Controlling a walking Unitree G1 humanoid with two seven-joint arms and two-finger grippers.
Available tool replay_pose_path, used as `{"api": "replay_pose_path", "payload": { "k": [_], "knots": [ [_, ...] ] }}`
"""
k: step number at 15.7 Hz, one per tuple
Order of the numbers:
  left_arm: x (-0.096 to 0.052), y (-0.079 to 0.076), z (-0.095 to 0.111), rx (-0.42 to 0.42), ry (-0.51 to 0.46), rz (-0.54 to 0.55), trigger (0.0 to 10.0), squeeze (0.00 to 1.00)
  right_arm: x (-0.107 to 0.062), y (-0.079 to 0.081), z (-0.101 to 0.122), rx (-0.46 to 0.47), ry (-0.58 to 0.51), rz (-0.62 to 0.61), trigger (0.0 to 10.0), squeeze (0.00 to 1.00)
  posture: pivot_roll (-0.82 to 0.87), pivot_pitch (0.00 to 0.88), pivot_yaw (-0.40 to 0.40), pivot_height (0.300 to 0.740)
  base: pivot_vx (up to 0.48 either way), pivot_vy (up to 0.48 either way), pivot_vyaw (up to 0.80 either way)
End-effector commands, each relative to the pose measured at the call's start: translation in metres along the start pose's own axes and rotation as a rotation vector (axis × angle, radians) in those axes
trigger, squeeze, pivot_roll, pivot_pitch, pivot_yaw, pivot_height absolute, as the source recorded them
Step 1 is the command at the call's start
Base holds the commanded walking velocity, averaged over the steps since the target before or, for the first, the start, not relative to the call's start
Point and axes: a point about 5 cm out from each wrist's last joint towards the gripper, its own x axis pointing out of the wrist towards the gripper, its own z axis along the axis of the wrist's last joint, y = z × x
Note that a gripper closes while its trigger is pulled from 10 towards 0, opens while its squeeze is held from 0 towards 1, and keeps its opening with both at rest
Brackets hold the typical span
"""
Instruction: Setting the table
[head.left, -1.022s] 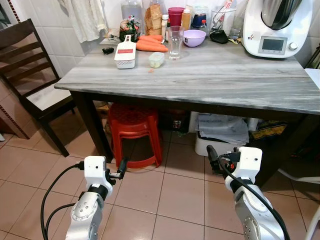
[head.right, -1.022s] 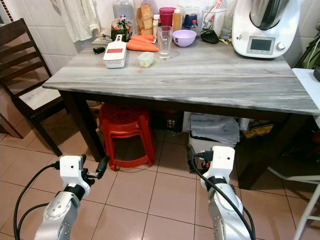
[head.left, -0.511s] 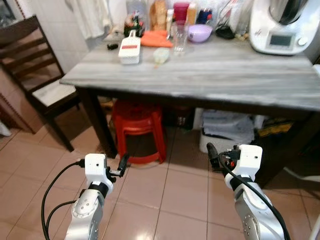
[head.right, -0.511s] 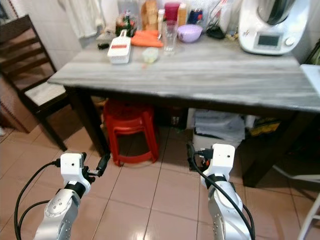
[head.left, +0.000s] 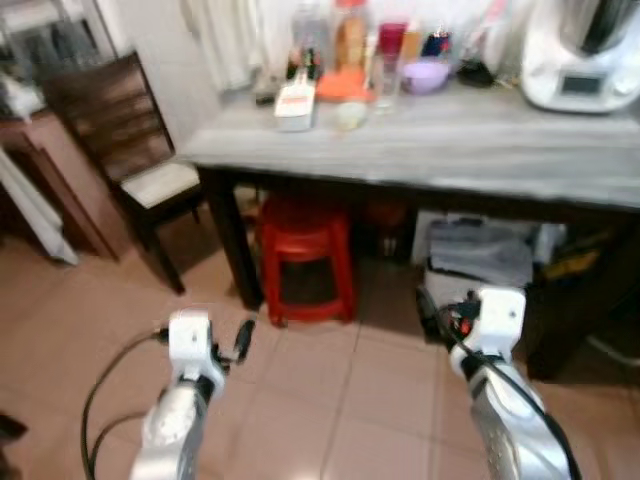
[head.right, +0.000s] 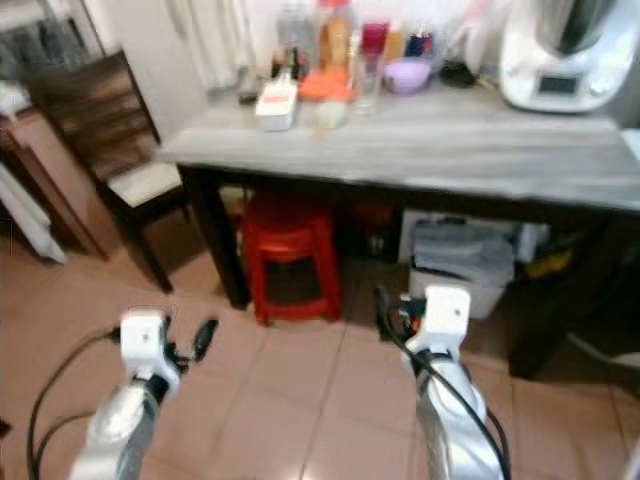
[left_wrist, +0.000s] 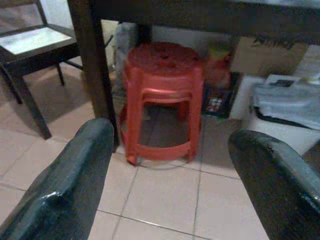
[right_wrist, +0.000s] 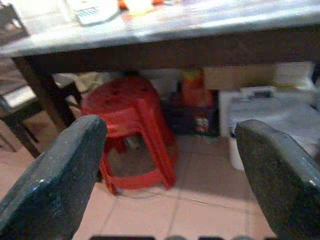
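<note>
Change since a second ago: the head camera has swung, so the whole scene sits further right and higher in frame, now blurred; a brown cabinet edge (head.left: 40, 190) has come into sight at far left. The things themselves have not shifted.

Dark wooden chair (head.left: 120, 130): stands left of the desk, pale seat pad.

Left claw (head.left: 243, 338): at about desk-top height, well apart from the desk, fingers (left_wrist: 65, 185) spread wide, holding nothing.

Desk (head.left: 450, 150): grey wood-grain top on dark legs. At its far edge, from the left: white grater (head.left: 295, 105), carrots (head.left: 342, 86), small pale tub (head.left: 350, 115), drinking glass (head.left: 386, 80), lilac bowl (head.left: 426, 75), white kitchen machine (head.left: 585, 55), cut off at the frame edge. Bottles and jars behind them are too blurred to tell apart.

Red plastic stool (head.left: 303, 260): under the desk, beside its left leg.

White bin with grey bag (head.left: 478, 255): under the desk, partly in shadow.

Right claw (head.left: 428, 305): at about desk-top height before the desk, fingers (right_wrist: 55, 180) spread wide, empty.
</note>
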Motion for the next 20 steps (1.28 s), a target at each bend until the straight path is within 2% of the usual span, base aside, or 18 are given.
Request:
{"api": "replay_pose_path", "payload": {
  "k": [1,3,5,6,7,8,10,11,13,17,20],
  "knots": [
    [0.005,0.004,0.010,0.020,-0.030,0.005,10.0,0.00,0.002,0.001,-0.001,0.015,0.005,-0.010,10.0,0.00,-0.05,0.000,0.070,0.740,0.000,0.000,0.00],
    [0.006,0.005,0.014,-0.001,-0.047,-0.001,10.0,0.00,0.002,-0.001,0.001,-0.006,-0.006,-0.025,10.0,0.00,-0.05,0.000,0.068,0.740,0.000,0.000,0.00],
    [0.005,0.003,0.025,-0.020,-0.110,-0.045,10.0,0.00,0.003,-0.004,0.005,-0.068,-0.024,-0.041,10.0,0.00,-0.04,0.000,0.068,0.740,0.000,0.000,0.00],
    [0.006,0.002,0.029,-0.018,-0.126,-0.050,10.0,0.00,0.004,-0.005,0.007,-0.134,-0.040,-0.055,10.0,0.00,-0.04,0.000,0.065,0.740,0.000,0.000,0.00],
    [0.006,0.001,0.030,-0.019,-0.131,-0.049,10.0,0.00,0.004,-0.005,0.008,-0.149,-0.046,-0.056,10.0,0.00,-0.04,0.000,0.065,0.740,0.000,0.000,0.00],
    [0.006,-0.001,0.035,-0.016,-0.156,-0.058,10.0,0.00,0.003,-0.001,0.009,-0.116,-0.073,-0.022,10.0,0.00,-0.04,0.000,0.065,0.740,0.000,0.000,0.00],
    [0.006,-0.005,0.040,-0.027,-0.184,-0.068,10.0,0.00,0.002,-0.002,0.013,-0.159,-0.108,-0.043,10.0,0.00,-0.04,0.000,0.064,0.740,0.000,0.000,0.00],
    [0.005,-0.006,0.041,-0.025,-0.189,-0.073,10.0,0.00,0.000,-0.002,0.013,-0.091,-0.077,-0.037,10.0,0.00,-0.04,0.000,0.064,0.740,0.000,0.000,0.00],
    [0.001,-0.004,0.036,-0.013,-0.179,-0.070,10.0,0.00,-0.005,-0.004,0.016,-0.154,-0.108,-0.050,10.0,0.00,-0.04,0.000,0.066,0.740,0.000,0.000,0.00],
    [0.000,-0.004,0.033,-0.021,-0.163,-0.070,10.0,0.00,-0.006,-0.006,0.013,-0.143,-0.105,-0.055,10.0,0.00,-0.05,0.000,0.067,0.740,0.000,0.000,0.00],
    [0.001,-0.005,0.034,-0.027,-0.166,-0.074,10.0,0.00,-0.004,-0.001,0.016,-0.152,-0.106,-0.046,10.0,0.00,-0.05,0.000,0.068,0.740,0.000,0.000,0.00]
  ]
}}
